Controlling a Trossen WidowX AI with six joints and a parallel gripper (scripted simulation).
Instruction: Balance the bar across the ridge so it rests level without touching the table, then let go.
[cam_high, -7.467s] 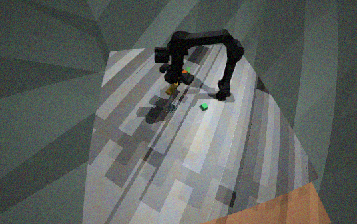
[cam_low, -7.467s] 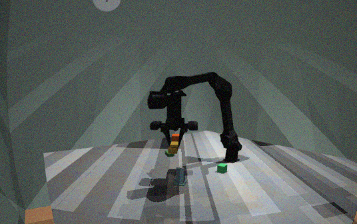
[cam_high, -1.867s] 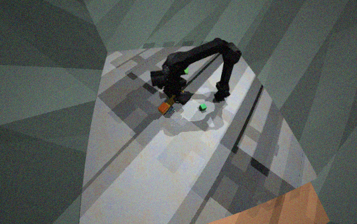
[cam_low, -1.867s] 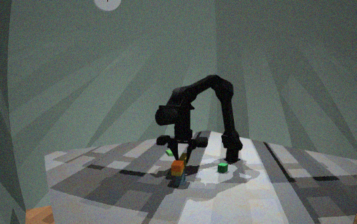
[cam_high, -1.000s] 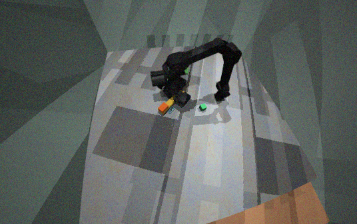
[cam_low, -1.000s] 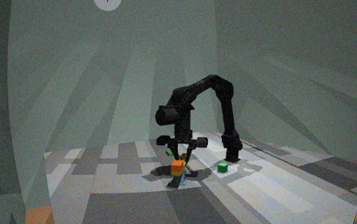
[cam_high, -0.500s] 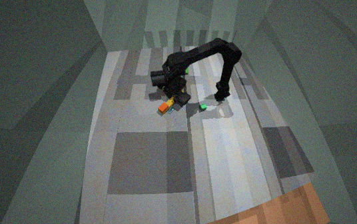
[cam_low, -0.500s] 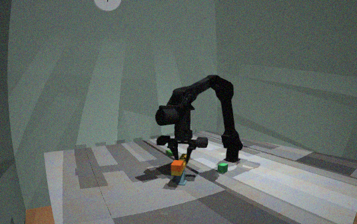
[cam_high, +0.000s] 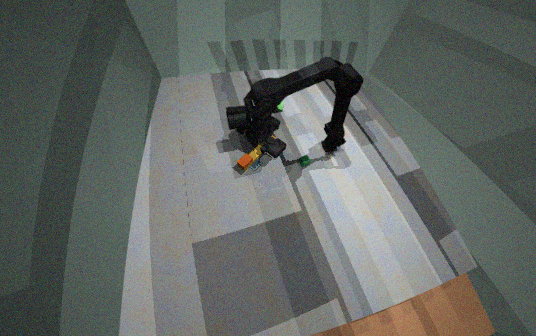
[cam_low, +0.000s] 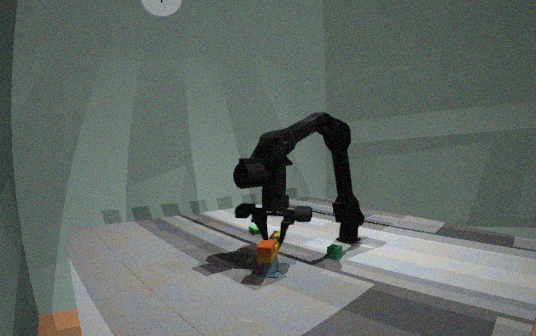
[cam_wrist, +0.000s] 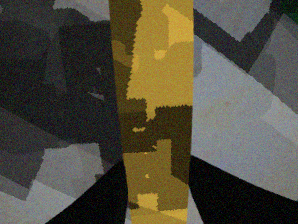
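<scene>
One step is plainly left for you: the release. Just left of centre in the exterior view, the gripper (cam_low: 270, 235) has its fingers clamped on the yellow bar (cam_low: 274, 235), whose orange end (cam_low: 267, 248) sits over the teal ridge (cam_low: 272, 270). The bar looks placed on or barely above the ridge; you cannot tell from here whether it is level. Two green cubes (cam_low: 334, 251) lie apart, uninvolved.

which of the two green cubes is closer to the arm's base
The darker green cube on the table just in front of the arm's base. The other, brighter green cube sits farther back, partly hidden behind the arm's forearm.
</scene>
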